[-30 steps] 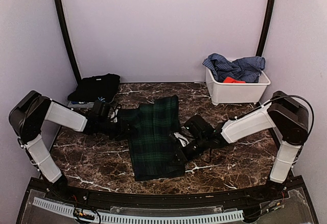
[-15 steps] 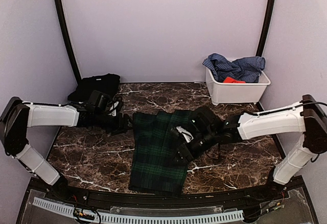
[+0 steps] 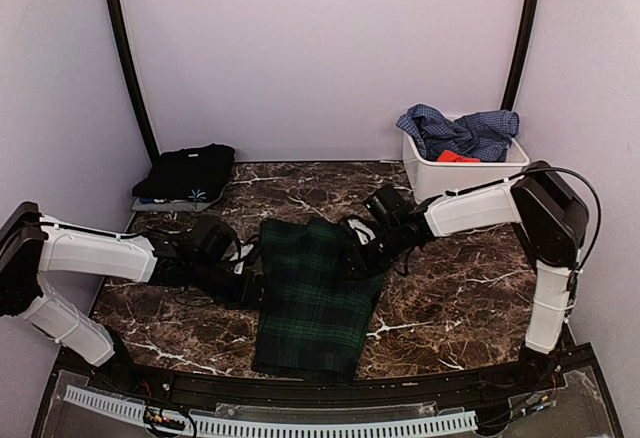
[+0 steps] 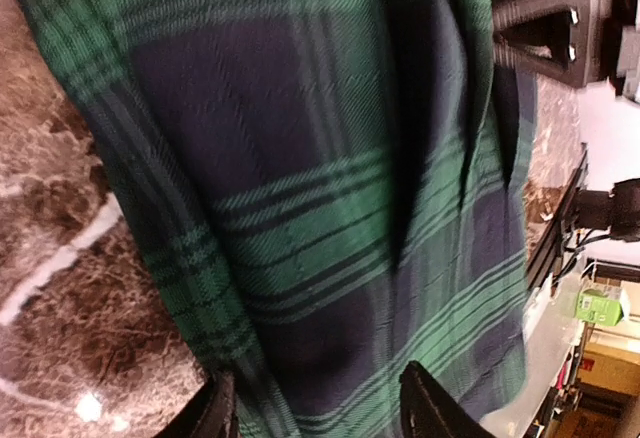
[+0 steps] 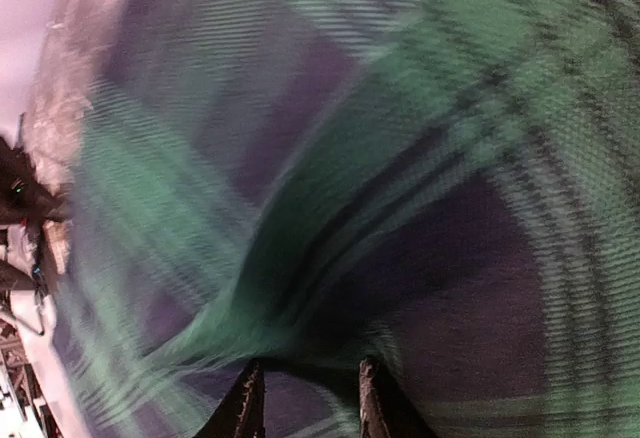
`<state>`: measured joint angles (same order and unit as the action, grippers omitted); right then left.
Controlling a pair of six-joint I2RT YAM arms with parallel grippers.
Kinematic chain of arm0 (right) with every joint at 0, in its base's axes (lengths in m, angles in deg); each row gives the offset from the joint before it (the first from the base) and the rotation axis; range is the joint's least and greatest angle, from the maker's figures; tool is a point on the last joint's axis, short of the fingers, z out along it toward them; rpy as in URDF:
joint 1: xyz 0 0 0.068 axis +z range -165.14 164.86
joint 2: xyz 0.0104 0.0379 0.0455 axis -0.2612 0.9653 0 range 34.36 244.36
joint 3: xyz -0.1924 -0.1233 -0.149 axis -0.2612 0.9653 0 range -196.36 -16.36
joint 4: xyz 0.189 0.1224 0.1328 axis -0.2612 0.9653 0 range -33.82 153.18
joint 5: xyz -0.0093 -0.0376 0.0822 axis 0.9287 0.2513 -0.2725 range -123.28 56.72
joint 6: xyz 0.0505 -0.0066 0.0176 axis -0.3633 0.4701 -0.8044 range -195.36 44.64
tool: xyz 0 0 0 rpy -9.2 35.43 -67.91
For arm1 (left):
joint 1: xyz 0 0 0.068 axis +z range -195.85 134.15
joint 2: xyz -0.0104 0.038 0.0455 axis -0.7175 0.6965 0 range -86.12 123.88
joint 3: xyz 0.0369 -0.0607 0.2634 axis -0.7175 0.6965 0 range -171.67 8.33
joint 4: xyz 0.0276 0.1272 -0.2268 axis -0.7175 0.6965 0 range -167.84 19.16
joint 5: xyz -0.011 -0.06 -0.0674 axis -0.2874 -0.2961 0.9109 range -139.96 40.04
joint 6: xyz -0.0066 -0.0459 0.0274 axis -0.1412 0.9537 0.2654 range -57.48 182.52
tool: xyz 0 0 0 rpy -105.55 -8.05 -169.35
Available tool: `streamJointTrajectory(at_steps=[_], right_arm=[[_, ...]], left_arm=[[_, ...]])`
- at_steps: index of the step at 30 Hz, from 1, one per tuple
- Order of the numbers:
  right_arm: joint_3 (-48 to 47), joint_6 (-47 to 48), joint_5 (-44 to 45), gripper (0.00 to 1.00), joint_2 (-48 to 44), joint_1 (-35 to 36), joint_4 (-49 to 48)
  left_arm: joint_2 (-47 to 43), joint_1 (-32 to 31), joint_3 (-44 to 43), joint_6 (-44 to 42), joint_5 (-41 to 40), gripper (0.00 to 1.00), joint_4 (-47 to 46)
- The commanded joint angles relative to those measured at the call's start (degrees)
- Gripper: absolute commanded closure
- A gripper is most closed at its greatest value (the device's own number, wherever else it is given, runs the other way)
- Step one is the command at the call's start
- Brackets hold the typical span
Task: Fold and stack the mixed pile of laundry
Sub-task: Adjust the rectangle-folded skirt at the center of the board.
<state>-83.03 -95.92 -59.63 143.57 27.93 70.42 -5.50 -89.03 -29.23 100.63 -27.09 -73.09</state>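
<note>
— Marble table point(image 3: 460, 298), brown with white veins, lilac walls point(image 3: 320, 58) on 3 sides. Where is the plaid garment point(image 3: 312, 303)?

— Flat in the middle of the table, between the 2 arms. Its long axis runs far to near, with the near end swung slightly left. The wider end points at the back wall, and the narrower end lies close to the table's near edge.

— And the grippers?

— The left gripper point(image 3: 250, 283) sits low at the garment's left edge, about halfway along. In its wrist view the fingers point(image 4: 215, 413) stand well apart, 1 at the cloth's border by the bare marble and the other on the plaid, with flat cloth across the gap. The right gripper point(image 3: 357, 255) is at the far right corner, where the cloth is rumpled. Its wrist view is blurred: the fingers point(image 5: 245, 408) are a little apart and a ridge of plaid runs into the gap, but I cannot tell whether they pinch it.

— Containers?

— 1 white bin point(image 3: 465, 186) at the far right of the table, by the wall. A blue checked shirt point(image 3: 460, 130) is heaped over its rim, and a red-orange piece point(image 3: 455, 156) shows just under the shirt, inside the bin. Well apart, in the far left corner, a black garment point(image 3: 187, 171) lies folded.
</note>
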Motion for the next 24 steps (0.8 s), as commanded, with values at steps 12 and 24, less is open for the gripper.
streamJointTrajectory(at_steps=[12,24], right_arm=[[-11.27,8.69,-3.68,0.64,-0.63,-6.26,6.77],[2.51,4.63,-13.64,0.69,-10.62,3.72,2.10]], left_arm=[[4.62,-2.60,-12.37,-6.94,-12.13,0.35,7.12],[-1.65,-27.42,-11.29,-30.86,-41.44,0.15,7.45]])
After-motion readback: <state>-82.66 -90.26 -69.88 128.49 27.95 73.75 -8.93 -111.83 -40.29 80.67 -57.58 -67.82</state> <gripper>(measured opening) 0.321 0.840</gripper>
